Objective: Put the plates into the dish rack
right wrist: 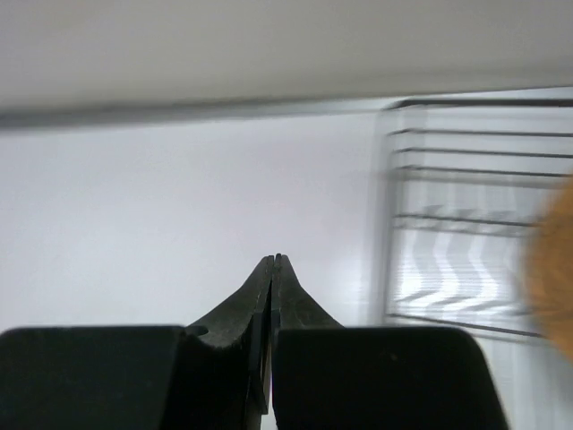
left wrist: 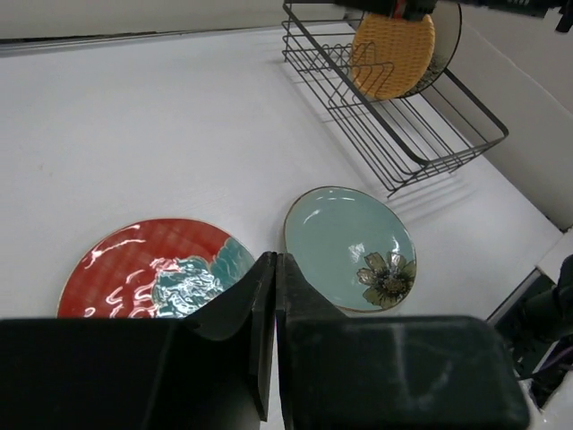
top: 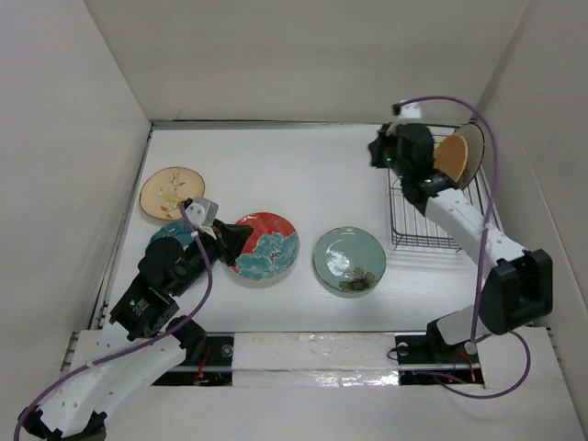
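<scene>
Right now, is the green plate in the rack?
No, the green plate lies flat on the table, to the left of the rack and apart from it.

The dish rack (top: 424,220) sits at the far right of the table (top: 303,175). Two plates stand on edge in its far end, the front plate (top: 450,158) seemingly leaning on the rear plate (top: 476,152). Four more lie flat: the far-left plate (top: 171,192); nearer me, the half-covered plate (top: 169,231) under the left arm (top: 175,266); then the middle plate (top: 271,246); and the right-hand plate (top: 349,260) between it and the rack.
</scene>
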